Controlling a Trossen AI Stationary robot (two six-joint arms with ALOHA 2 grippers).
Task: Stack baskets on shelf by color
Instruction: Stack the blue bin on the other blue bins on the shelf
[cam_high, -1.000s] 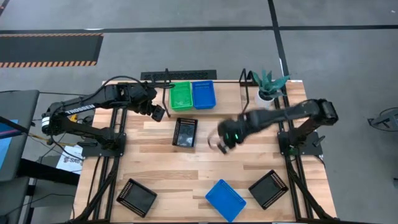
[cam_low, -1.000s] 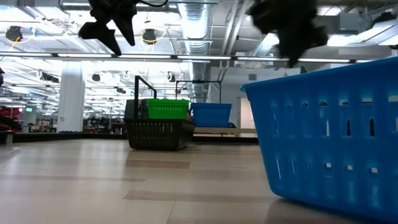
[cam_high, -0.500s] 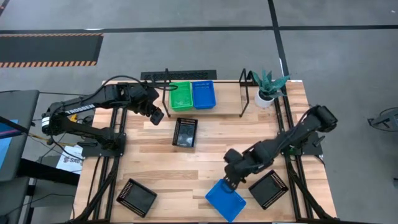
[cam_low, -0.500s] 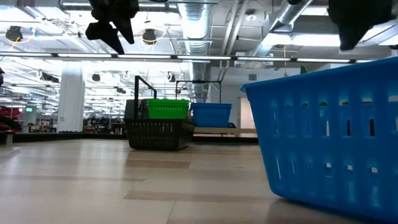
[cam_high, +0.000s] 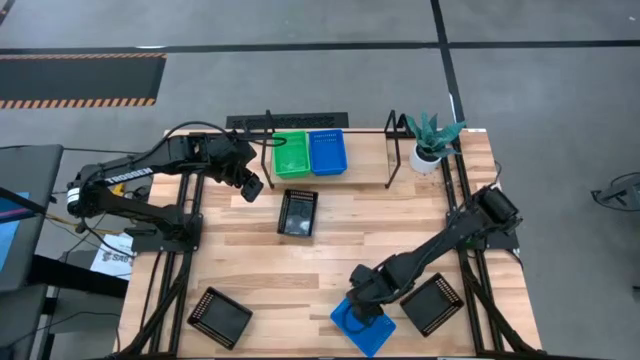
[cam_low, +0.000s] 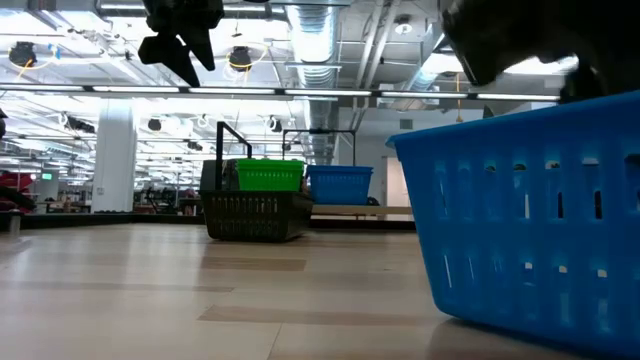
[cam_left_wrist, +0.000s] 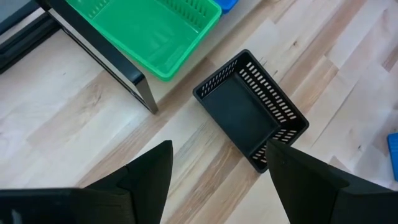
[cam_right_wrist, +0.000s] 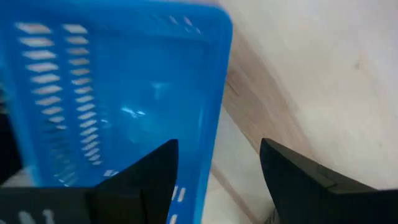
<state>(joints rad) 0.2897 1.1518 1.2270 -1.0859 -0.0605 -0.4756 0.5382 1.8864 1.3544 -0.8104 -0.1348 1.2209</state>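
Observation:
A blue basket lies flat near the table's near edge. My right gripper hangs open just over its far rim; in the right wrist view one finger is over the basket's inside, the other over bare wood, with the wall between them. A black basket lies mid-table, and my left gripper hovers open to its left. Green and blue baskets rest side by side on the shelf. Two more black baskets lie at the near corners.
A white pot with a teal plant stands at the far right corner beside the shelf's end post. The shelf's right part holds nothing. Bare wood lies between the middle black basket and the near baskets. The blue basket fills the low view's right.
My right gripper has swept from the middle of the table toward the near edge and come down over the blue basket's far rim. The baskets have stayed where they were.

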